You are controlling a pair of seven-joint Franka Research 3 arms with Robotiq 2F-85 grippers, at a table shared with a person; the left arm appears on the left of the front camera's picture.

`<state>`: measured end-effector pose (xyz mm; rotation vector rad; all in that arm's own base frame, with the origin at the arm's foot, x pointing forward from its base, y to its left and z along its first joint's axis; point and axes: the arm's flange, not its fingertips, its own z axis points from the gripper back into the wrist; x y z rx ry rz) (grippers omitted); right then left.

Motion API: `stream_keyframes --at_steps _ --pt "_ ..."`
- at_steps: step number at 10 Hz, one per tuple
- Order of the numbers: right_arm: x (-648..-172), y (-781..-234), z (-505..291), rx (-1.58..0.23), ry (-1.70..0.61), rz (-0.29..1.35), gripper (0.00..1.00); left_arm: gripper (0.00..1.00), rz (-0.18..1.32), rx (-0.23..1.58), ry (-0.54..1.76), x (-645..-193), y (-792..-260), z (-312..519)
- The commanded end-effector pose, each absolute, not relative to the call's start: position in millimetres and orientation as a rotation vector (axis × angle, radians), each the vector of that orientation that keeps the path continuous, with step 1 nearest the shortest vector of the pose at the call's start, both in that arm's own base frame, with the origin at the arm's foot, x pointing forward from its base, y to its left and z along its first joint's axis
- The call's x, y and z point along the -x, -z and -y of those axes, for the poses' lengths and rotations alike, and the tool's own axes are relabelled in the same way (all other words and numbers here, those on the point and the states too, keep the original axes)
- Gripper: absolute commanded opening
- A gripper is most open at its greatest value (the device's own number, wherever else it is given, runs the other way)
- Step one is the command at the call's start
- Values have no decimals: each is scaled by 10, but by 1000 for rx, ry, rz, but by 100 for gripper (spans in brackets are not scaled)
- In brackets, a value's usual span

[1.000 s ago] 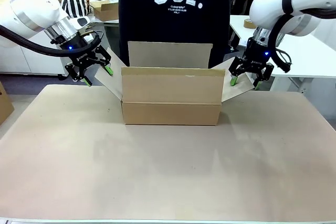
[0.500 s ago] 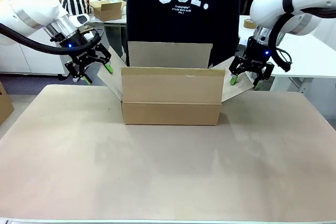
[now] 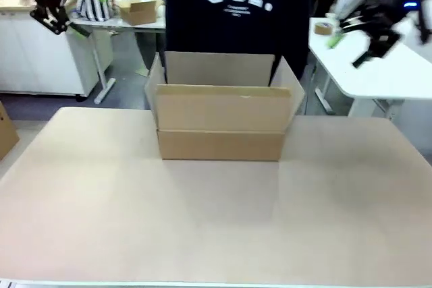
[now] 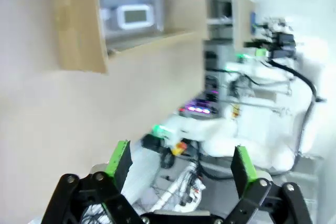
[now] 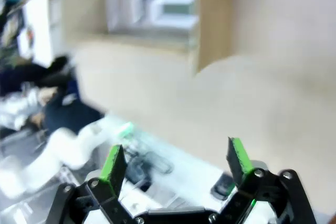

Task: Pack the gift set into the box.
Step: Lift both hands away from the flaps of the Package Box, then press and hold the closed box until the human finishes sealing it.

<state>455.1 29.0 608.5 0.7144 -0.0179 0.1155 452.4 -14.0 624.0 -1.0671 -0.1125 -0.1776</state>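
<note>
Box (image 3: 219, 116): flaps open, on table (image 3: 216, 227), in front of person (image 3: 236, 18).
Left gripper (image 3: 86, 11): high, well left of box; spread wide, empty.
Right gripper (image 3: 347, 48): high, well right of box; spread wide, empty.

One box (image 3: 219, 109), one person (image 3: 236, 32), two claws: left claw (image 4: 181, 157), right claw (image 5: 176, 157).
</note>
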Motion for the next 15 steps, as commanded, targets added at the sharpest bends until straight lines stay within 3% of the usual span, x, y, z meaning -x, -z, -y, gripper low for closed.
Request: stream_keyframes --at_steps 1,4,5,6,15 --pt "-4195 -5905 153 -999 -127 -73 100 100 51 1292 246 -4320 -5787 -158" --pt "-4040 -5747 720 -1305 -58 -44 100 100 116 1463 150 -4155 -5460 -553" --pt "-4123 -5662 745 -1284 37 -17 100 100 139 1437 112 -4164 -5423 -582" --pt "-3926 -5877 646 -1220 -106 -72 100 100 82 1409 179 -4135 -5507 -525" --pt "-3926 -5877 646 -1220 -106 -72 100 100 82 1409 179 -4135 -5507 -525"
